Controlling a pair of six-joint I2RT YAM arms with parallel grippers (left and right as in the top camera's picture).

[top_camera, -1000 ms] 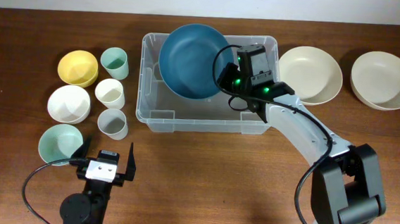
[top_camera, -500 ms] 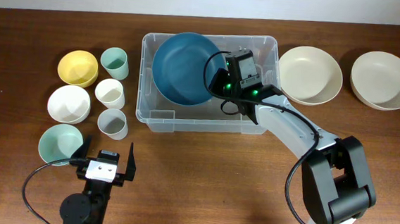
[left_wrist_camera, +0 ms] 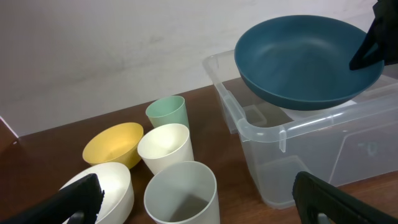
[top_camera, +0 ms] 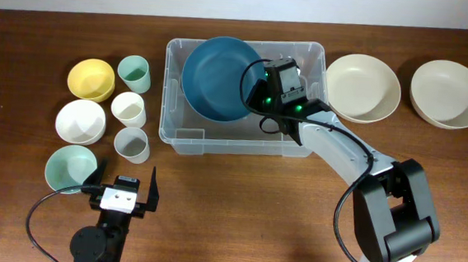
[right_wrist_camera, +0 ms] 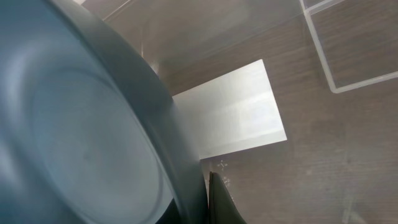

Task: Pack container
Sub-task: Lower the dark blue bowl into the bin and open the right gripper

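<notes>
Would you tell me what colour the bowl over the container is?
The bowl is dark blue, clearest in the left wrist view.

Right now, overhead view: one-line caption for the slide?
Right gripper holds a dark blue bowl above the clear container; left gripper sits open near the cups.

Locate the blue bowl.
Overhead, the blue bowl hangs over the clear container's left half, above its rim, gripped on its right edge by the right gripper.

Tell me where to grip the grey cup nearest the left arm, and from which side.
Likely best: take the grey cup by its rim wall on the side facing the left hand, one finger inside, coming from above. It stands upright, mouth open, and the white cup crowds its far side.
</notes>
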